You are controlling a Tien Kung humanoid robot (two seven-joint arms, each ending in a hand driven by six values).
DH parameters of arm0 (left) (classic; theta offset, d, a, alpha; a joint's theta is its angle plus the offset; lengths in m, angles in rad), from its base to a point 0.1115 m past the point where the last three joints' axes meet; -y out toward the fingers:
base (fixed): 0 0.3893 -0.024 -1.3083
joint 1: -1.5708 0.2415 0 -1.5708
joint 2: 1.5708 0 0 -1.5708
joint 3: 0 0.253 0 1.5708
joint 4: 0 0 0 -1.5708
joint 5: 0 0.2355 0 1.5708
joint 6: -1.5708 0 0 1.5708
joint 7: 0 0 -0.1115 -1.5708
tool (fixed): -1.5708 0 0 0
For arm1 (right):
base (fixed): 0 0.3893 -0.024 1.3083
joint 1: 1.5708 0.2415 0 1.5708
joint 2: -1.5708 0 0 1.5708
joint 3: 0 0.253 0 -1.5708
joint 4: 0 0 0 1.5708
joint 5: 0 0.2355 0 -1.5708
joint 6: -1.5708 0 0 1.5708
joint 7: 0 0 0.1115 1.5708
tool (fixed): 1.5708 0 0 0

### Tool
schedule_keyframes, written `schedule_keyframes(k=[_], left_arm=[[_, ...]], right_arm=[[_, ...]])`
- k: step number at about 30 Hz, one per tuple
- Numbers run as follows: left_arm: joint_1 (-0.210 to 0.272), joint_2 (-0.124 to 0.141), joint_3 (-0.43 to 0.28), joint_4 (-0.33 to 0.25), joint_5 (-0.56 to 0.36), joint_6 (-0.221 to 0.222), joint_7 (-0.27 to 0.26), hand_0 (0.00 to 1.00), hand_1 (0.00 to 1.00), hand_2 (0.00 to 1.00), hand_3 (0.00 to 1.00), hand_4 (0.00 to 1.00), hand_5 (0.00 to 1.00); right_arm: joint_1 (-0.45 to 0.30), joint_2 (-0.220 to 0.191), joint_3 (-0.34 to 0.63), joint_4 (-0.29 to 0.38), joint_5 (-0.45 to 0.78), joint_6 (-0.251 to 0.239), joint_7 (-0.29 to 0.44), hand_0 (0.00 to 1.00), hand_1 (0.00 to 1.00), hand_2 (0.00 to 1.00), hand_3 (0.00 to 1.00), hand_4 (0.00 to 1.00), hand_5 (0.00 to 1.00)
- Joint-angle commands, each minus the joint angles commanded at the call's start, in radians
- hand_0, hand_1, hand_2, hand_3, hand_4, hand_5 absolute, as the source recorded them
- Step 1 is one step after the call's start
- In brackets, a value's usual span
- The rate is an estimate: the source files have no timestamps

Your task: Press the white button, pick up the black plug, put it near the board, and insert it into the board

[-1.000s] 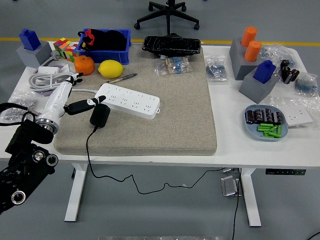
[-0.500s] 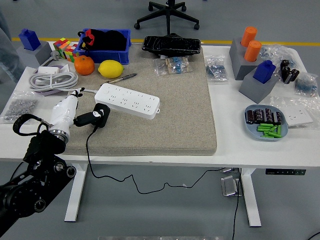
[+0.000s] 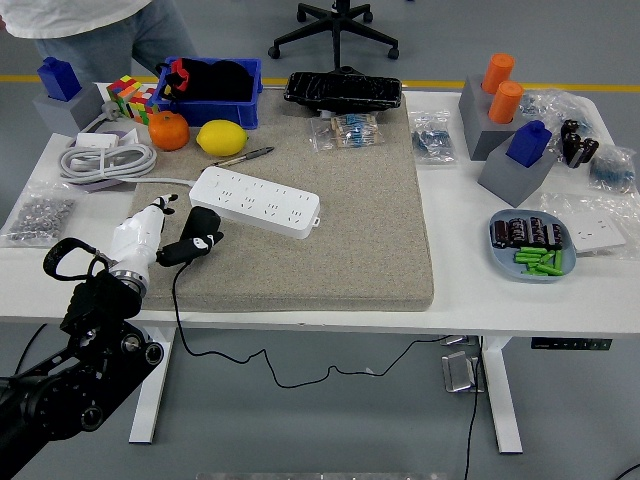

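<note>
The white power strip lies at an angle on the grey mat. Just in front of its left end the black plug rests on the mat, and its thin black cable runs over the table's near edge. My left hand, white with black fingers, reaches in from the lower left. Its fingers are open, with one across the near part of the plug. The plug's lower end is hidden under that finger. My right arm does not show.
An orange, a lemon, a pen and a blue bin sit behind the strip. A coiled white cable and a bag of screws lie left. A person stands at the far left corner.
My left hand came down to the plug with its fingers still open. A person has come into view at the top left.
</note>
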Motion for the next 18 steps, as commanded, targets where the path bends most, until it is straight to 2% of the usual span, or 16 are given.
schedule_keyframes(k=[9,10,15,16,18], left_arm=[[-0.024,-0.018,0.045,0.038,0.009,0.016,0.027,0.835,0.813,0.796,0.896,0.998,0.597],[-0.027,-0.019,0.051,0.042,0.01,0.019,0.028,0.818,0.801,0.776,0.878,0.998,0.547],[-0.041,-0.026,0.074,0.056,0.009,0.043,0.022,0.818,0.801,0.776,0.878,0.998,0.547],[-0.044,-0.027,0.078,0.06,0.009,0.05,0.022,0.796,0.76,0.729,0.854,0.998,0.478],[-0.052,-0.029,0.092,0.068,0.011,0.061,0.026,0.796,0.76,0.729,0.854,0.998,0.478]], right_arm=[[0.002,0.001,-0.003,0.002,0.001,-0.001,0.003,0.882,0.779,0.771,0.745,0.912,0.573],[0.002,0.001,-0.004,0.001,0.001,-0.002,0.003,0.881,0.778,0.768,0.745,0.912,0.573],[0.001,0.0,-0.006,0.001,0.002,-0.003,0.004,0.881,0.778,0.768,0.745,0.912,0.573],[0.001,0.0,-0.008,0.001,0.002,-0.003,0.004,0.879,0.776,0.767,0.743,0.912,0.572],[0.002,0.001,-0.006,0.0,0.002,-0.003,0.005,0.879,0.776,0.767,0.743,0.912,0.572]])
